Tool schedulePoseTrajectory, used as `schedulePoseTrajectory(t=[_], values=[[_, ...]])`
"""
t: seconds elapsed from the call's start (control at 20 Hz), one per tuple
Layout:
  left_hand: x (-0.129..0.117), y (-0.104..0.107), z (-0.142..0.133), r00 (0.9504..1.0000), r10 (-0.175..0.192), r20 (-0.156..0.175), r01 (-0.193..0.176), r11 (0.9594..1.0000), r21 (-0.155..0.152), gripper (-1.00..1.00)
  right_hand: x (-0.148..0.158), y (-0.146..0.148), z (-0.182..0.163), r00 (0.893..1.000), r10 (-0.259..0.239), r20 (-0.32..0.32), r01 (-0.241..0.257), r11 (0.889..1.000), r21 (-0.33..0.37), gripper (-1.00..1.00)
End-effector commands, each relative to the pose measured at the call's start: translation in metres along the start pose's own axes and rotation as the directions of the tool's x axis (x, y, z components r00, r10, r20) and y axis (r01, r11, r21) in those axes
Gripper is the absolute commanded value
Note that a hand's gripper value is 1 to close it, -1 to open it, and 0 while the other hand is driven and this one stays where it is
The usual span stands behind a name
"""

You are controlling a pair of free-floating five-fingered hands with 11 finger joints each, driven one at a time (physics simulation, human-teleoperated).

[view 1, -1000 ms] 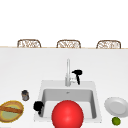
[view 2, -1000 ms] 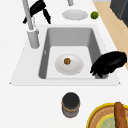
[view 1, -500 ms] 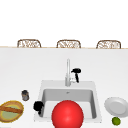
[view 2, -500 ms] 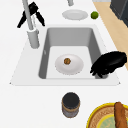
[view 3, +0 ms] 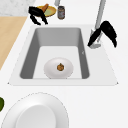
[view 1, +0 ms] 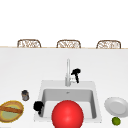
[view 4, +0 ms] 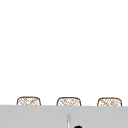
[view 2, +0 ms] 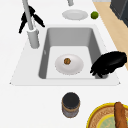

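My right hand point(view 1: 76, 73) hangs just right of the faucet point(view 1: 68, 72), behind the sink point(view 1: 40, 86). Its straight, spread fingers point down towards the faucet's base, and the right side view shows this hand point(view 3: 108, 32) close against the spout. My left hand point(view 1: 38, 106) floats over the sink's front-left corner with relaxed fingers point(view 2: 100, 71) drooping over the rim, holding nothing. In the basin lies a white plate point(view 2: 69, 64) with a small brown thing point(view 2: 67, 61) on it. A big red ball point(view 1: 67, 115) covers the basin's front in the front view.
A dark jar point(view 1: 25, 95) and a yellow basket point(view 1: 11, 111) with a bread stick stand on the left counter. On the right counter are a white plate point(view 1: 116, 106) and a lime point(view 1: 116, 121). Wicker chair backs point(view 1: 68, 43) line the far edge.
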State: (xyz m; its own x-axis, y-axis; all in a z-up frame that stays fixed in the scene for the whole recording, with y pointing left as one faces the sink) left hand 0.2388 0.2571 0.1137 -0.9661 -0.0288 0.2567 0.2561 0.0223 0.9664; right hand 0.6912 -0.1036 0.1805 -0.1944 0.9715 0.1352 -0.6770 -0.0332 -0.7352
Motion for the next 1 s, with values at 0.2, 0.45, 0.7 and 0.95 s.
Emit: schedulePoseTrajectory(t=[0.2,0.45,0.7,0.95], values=[[0.000,0.000,0.000,1.0000,0.000,0.000,0.000,1.0000,0.000,0.00,-0.006,0.005,-0.013,1.000,-0.003,-0.012,0.005,0.991,0.137,-1.00],[0.000,0.000,0.000,1.0000,0.000,0.000,0.000,1.0000,0.000,0.00,-0.028,0.005,-0.002,0.994,-0.064,0.084,0.052,0.990,0.130,1.00],[0.000,0.000,0.000,1.0000,0.000,0.000,0.000,1.0000,0.000,0.00,-0.031,0.011,-0.011,0.985,-0.100,0.139,0.075,0.981,0.176,1.00],[0.000,0.000,0.000,1.0000,0.000,0.000,0.000,1.0000,0.000,0.00,-0.035,0.016,-0.011,0.978,-0.148,0.144,0.123,0.977,0.172,1.00]])
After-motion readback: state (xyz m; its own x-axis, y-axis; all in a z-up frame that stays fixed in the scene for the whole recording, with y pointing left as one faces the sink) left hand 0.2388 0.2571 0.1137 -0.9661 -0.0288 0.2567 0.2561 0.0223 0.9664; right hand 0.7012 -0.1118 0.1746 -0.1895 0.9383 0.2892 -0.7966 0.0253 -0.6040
